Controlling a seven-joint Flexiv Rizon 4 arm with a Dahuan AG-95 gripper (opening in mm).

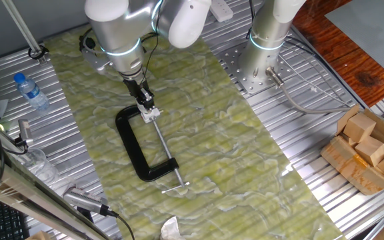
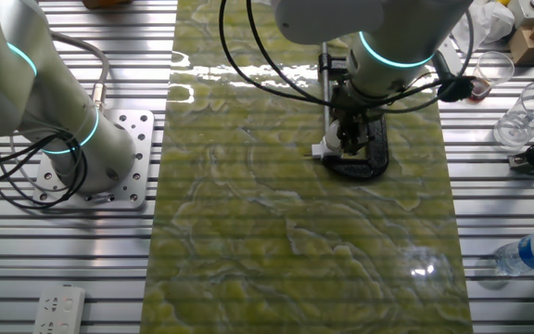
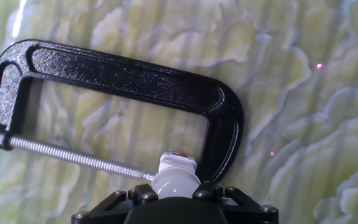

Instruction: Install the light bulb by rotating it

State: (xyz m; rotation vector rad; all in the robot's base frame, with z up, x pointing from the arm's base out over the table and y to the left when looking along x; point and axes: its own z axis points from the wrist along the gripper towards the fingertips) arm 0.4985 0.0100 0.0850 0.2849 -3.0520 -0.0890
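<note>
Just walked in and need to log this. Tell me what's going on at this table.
The arm has its end effector down at the bulb, which sits inside the black C-clamp lying flat on the green mat. The orange-marked white socket sits against the clamp's jaw, and the steel screw tip meets it from the side. The fingers appear closed on the bulb, presumably to rotate it in.
</note>
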